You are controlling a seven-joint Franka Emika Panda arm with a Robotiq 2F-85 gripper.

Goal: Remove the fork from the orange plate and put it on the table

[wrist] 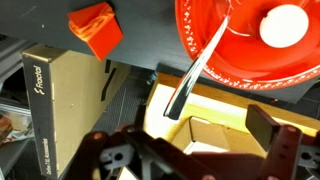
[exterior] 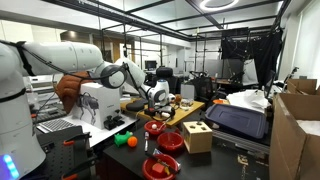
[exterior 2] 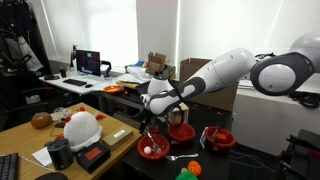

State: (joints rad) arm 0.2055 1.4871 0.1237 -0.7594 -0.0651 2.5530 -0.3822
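Near orange plate (wrist: pixel 250 65): cardboard box (wrist: pixel 60 100), red block (wrist: pixel 97 28). On plate: white ball (wrist: pixel 283 25) and fork (wrist: pixel 200 70), handle overhanging rim. Wrist view: tool (wrist: pixel 185 142) open, empty.

Plate: we see an orange plate (wrist: pixel 262 72) at upper right, cut off by the frame.
Fork: a fork (wrist: pixel 201 66) lies slantwise in it, with its silver handle reaching past the rim.
On plate: a round white object (wrist: pixel 283 25).
Below: a yellow wooden table (wrist: pixel 232 101).
Left: a tan box (wrist: pixel 62 100) and a small red-orange piece (wrist: pixel 97 28).
Gripper (wrist: pixel 185 137): dark jaws spread wide at the bottom edge, holding nothing.
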